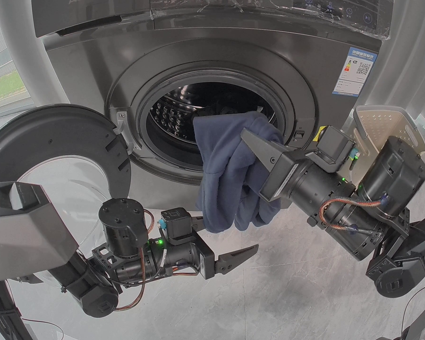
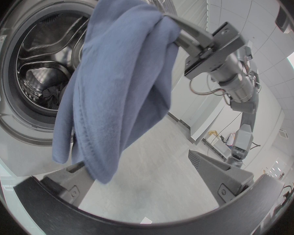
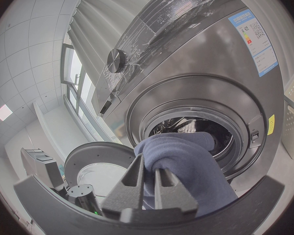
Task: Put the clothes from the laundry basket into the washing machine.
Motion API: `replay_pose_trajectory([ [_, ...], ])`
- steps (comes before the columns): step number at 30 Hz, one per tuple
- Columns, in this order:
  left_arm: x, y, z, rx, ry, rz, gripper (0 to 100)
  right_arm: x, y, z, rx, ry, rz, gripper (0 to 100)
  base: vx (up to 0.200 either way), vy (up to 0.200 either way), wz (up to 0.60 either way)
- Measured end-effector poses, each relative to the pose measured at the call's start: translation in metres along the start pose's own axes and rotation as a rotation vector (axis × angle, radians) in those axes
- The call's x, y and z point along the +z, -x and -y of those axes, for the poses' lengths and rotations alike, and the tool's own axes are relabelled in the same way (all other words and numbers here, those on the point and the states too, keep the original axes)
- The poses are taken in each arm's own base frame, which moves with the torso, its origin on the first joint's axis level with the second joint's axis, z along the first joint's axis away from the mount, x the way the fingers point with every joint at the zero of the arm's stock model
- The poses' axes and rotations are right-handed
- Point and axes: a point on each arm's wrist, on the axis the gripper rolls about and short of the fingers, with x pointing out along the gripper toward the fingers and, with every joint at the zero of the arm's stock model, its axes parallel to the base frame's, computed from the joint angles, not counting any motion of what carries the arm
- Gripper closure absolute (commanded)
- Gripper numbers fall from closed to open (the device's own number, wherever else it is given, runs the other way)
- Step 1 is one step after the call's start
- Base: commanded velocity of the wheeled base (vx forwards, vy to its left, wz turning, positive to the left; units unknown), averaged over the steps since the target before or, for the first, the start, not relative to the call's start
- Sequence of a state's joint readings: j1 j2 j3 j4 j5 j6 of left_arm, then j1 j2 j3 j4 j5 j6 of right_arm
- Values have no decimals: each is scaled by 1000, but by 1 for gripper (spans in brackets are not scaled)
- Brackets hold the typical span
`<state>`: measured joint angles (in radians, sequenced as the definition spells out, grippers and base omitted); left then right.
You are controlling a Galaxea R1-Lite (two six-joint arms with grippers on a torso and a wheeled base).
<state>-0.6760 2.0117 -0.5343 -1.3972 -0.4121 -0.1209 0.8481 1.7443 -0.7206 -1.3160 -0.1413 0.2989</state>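
Observation:
A blue garment [image 1: 229, 166] hangs in front of the washing machine's round opening [image 1: 208, 114], its top edge at the drum mouth and its tail drooping below the rim. My right gripper [image 1: 251, 140] is shut on the garment's upper fold; the same grip shows in the right wrist view [image 3: 149, 173] on the blue garment [image 3: 189, 167]. My left gripper [image 1: 236, 256] stands open low down, just under the cloth's hanging end, holding nothing. In the left wrist view the blue garment [image 2: 121, 82] hangs above its fingers [image 2: 219, 177]. Dark clothes [image 2: 52, 95] lie inside the drum.
The machine's door [image 1: 56, 152] is swung wide open to the left. A beige laundry basket [image 1: 387, 128] stands to the right of the machine, behind my right arm. Pale tiled floor [image 1: 278, 284] spreads in front.

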Motion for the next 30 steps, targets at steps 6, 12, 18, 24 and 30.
replay_pose_trajectory([
  [6,-5,-9,-11,28,4,4,0,1,1,-1,7,-3,13,100,0,0,0],
  [12,-4,-20,-20,82,-4,37,0,0,1,-1,7,-3,12,100,0,0,0],
  [18,1,-32,-26,111,-5,87,0,-1,1,-1,7,-3,9,100,0,0,0],
  [24,5,-38,-34,161,-5,124,0,-1,1,-1,7,-3,8,100,0,0,0],
  [30,6,-41,-37,190,-6,145,100,-1,2,-1,7,-3,7,100,0,0,0],
])
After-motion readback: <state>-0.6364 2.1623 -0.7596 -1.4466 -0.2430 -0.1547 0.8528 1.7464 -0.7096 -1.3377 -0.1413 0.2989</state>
